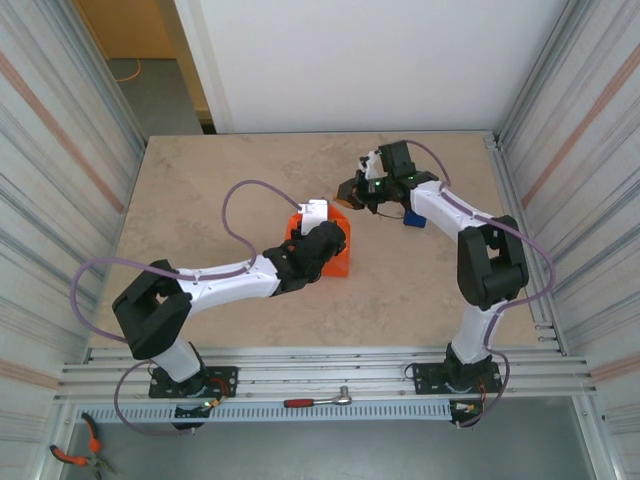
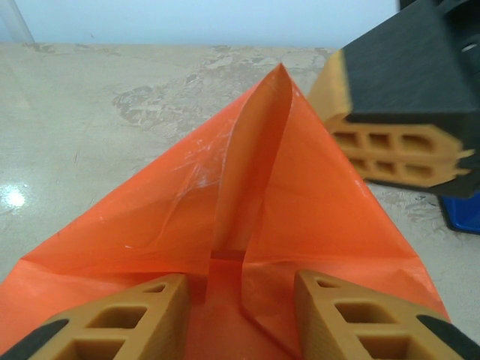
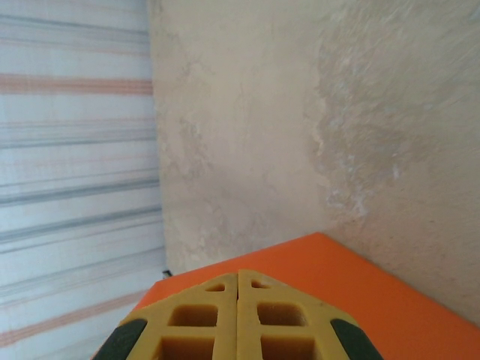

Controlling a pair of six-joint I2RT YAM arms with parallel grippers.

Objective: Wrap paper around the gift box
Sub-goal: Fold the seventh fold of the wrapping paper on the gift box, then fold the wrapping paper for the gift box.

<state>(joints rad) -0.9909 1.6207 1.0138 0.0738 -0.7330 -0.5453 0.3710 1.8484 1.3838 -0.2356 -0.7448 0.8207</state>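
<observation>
Sitting approx mid-frame in the top view, the gift box shows as an orange block on the bench, mostly covered by the left arm. Its long axis can't be read w/ so much hidden.

On top of it is the left gripper, aimed toward the top of the top view, w/ the right gripper off to its right.

In the left wrist view its two fingers are at the bottom edge, partly open w/ a clear gap between them, over the paper. Neither pinches anything I can see.

The paper is folded into a triangular flap: wide base at the bottom of the frame by the fingers, tip at upper centre, pointing away from the left gripper. An upright crease runs up the flap's middle from that gap to the tip, so the flap's long axis goes bottom to top of the frame.

The right gripper is in the upper right of the same frame, just beside the tip; touching or not, can't tell. In the right wrist view its fingers are pressed together at bottom centre, nothing between them, w/ orange paper just beyond at lower right.

A blue tape dispenser stands right of centre in the top view, near the right gripper, apart from the box.
</observation>
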